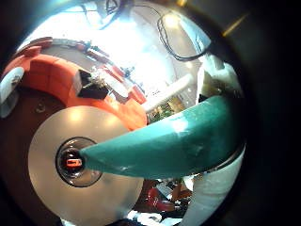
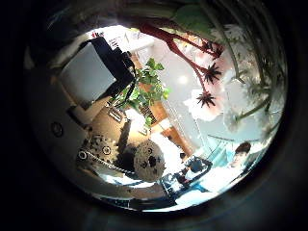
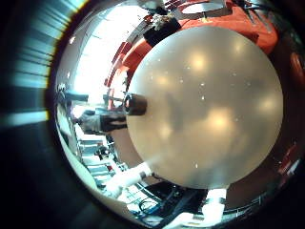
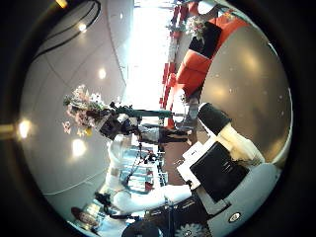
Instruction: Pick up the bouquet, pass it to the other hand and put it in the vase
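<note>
The bouquet [image 4: 87, 107] is held up in the air by my left hand [image 4: 120, 126], whose fingers curl round its wrapped stem [image 4: 153, 113]; the right thumb side palm view shows this from a distance. The cone wrap [image 1: 174, 143] lies across my left palm, its tip pointing towards the vase mouth [image 1: 73, 162] below. Blossoms [image 2: 207, 82] and stems fill one side of the left thumb side view. The vase [image 3: 133, 104] stands near the middle of the round table [image 3: 214, 114]. My right hand [image 4: 232, 163] is apart from the bouquet, fingers relaxed, holding nothing.
The round table [image 1: 108, 179] carries only the vase. Upholstered seats [image 1: 56, 75] stand beside it on the floor. A potted plant [image 2: 144, 87] is farther back in the room.
</note>
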Motion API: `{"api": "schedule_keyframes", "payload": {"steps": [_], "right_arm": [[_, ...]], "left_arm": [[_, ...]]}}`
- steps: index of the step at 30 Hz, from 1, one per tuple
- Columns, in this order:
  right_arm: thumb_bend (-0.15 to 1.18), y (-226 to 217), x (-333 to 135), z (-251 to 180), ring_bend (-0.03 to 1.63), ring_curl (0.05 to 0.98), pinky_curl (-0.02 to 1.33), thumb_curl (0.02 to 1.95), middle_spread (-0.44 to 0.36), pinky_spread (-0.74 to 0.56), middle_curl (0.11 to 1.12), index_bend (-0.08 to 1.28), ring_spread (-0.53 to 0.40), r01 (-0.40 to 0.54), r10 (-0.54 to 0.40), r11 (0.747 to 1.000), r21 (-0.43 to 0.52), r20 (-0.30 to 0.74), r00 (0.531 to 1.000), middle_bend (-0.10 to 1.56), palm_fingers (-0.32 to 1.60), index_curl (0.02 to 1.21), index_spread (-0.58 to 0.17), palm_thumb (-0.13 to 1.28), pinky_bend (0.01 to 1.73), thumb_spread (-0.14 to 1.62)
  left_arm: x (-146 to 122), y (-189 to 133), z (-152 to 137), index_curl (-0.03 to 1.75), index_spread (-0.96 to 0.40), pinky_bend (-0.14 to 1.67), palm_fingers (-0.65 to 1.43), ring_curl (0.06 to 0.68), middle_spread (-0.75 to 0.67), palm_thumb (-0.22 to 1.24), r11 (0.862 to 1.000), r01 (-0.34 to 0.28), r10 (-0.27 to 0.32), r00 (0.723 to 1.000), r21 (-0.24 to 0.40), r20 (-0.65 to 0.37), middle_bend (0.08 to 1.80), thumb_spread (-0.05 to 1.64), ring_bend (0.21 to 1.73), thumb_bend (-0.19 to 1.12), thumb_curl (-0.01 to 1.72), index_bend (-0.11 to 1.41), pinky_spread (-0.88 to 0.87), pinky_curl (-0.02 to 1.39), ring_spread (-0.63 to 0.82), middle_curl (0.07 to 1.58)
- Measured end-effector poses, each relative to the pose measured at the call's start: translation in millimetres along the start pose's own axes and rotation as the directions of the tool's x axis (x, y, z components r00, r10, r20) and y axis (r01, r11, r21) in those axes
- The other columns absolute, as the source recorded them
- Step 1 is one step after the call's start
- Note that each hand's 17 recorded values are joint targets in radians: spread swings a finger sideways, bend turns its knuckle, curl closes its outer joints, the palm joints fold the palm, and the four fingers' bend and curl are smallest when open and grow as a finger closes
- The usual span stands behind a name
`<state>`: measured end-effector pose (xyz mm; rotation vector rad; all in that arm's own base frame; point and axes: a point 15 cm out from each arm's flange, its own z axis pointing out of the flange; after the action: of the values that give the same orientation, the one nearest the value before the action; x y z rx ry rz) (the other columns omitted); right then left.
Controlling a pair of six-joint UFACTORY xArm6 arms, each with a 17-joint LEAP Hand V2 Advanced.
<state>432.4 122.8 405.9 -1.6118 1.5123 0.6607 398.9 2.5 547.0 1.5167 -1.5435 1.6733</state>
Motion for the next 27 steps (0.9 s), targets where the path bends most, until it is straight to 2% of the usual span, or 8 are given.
{"api": "schedule_keyframes", "payload": {"steps": [11,22,24,27], "right_arm": [[-0.02,-1.7,1.0,-0.1,0.51,0.228,0.28,0.59,0.041,0.48,0.36,0.17,0.185,0.001,-0.001,1.000,0.006,-0.005,1.000,0.21,0.30,0.36,-0.251,0.87,0.50,0.96],[-0.02,-1.2,3.3,-0.8,0.51,0.227,0.27,0.59,0.025,0.49,0.37,0.17,0.178,0.006,-0.005,1.000,0.006,-0.010,1.000,0.20,0.32,0.35,-0.252,0.87,0.49,0.96],[-0.02,-1.5,3.6,-1.4,0.51,0.227,0.27,0.59,0.021,0.49,0.37,0.17,0.177,0.007,-0.007,1.000,0.007,-0.010,1.000,0.20,0.32,0.35,-0.251,0.87,0.49,0.96],[-0.02,-1.2,3.6,0.0,0.51,0.227,0.26,0.59,0.001,0.49,0.37,0.18,0.177,0.008,-0.008,1.000,0.004,-0.009,1.000,0.20,0.32,0.35,-0.252,0.87,0.49,0.96]], "left_arm": [[-22.6,-3.9,10.6,1.47,-0.73,1.20,1.01,0.556,-0.61,1.12,1.000,-0.012,0.012,1.000,0.001,0.012,0.96,1.11,1.52,0.01,0.96,0.48,-0.60,0.96,-0.41,1.20],[-37.9,-1.8,19.4,1.48,-0.72,1.19,1.02,0.555,-0.62,1.10,1.000,0.015,-0.015,1.000,-0.004,0.005,0.93,1.10,1.50,-0.01,0.94,0.43,-0.62,0.95,-0.41,1.21],[-40.7,-0.4,19.9,1.49,-0.71,1.18,1.02,0.554,-0.62,1.05,1.000,0.023,-0.023,1.000,-0.006,0.004,0.92,1.07,1.49,-0.03,0.92,0.41,-0.62,0.94,-0.41,1.21],[-48.5,0.1,20.9,1.46,-0.70,1.10,0.91,0.526,-0.62,0.87,0.999,0.041,-0.041,0.999,-0.012,-0.002,0.90,0.99,1.40,-0.09,0.83,0.34,-0.63,0.88,-0.43,1.18]]}}
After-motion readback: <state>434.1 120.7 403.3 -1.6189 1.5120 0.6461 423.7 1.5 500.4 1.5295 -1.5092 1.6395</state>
